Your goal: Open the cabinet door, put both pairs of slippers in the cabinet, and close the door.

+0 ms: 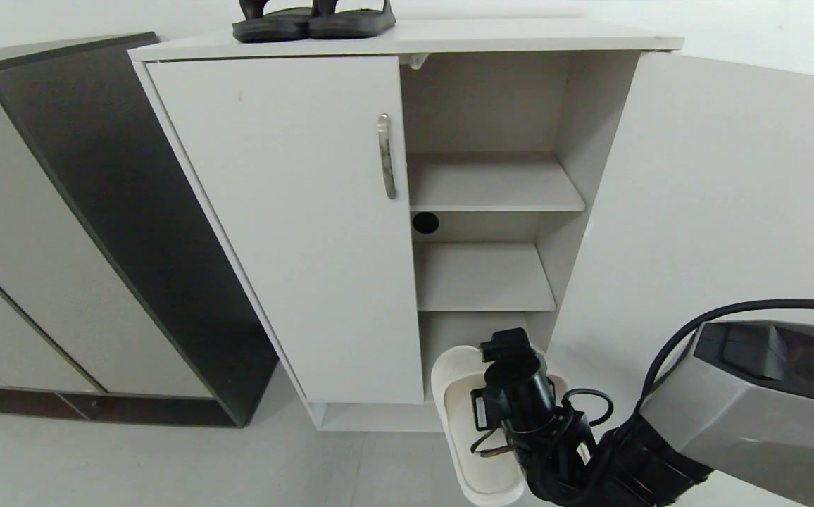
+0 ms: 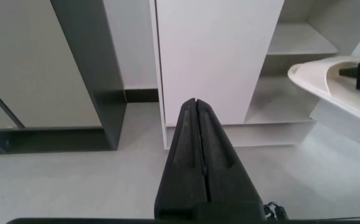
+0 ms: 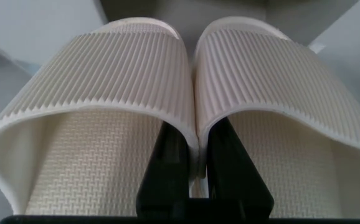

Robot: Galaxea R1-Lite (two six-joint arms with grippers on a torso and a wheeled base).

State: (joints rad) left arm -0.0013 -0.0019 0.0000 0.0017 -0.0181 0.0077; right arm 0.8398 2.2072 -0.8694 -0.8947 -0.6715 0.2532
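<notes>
My right gripper [image 1: 512,352] holds a pair of white slippers [image 1: 474,422] side by side in front of the open right half of the white cabinet [image 1: 273,225], low, near the bottom compartment. In the right wrist view its fingers [image 3: 170,165] are shut on the touching inner straps of the white slippers [image 3: 192,93]. A pair of black slippers [image 1: 312,21] rests on the cabinet top. The right door [image 1: 696,211] is swung open; the left door with its metal handle [image 1: 386,156] is closed. My left gripper [image 2: 196,109] is shut with nothing in it, low over the floor in front of the cabinet.
Two bare shelves [image 1: 495,183] show inside the cabinet, with a round hole [image 1: 425,223] in the back panel. A dark-sided cabinet [image 1: 97,211] stands to the left. Grey floor [image 1: 167,465] lies in front.
</notes>
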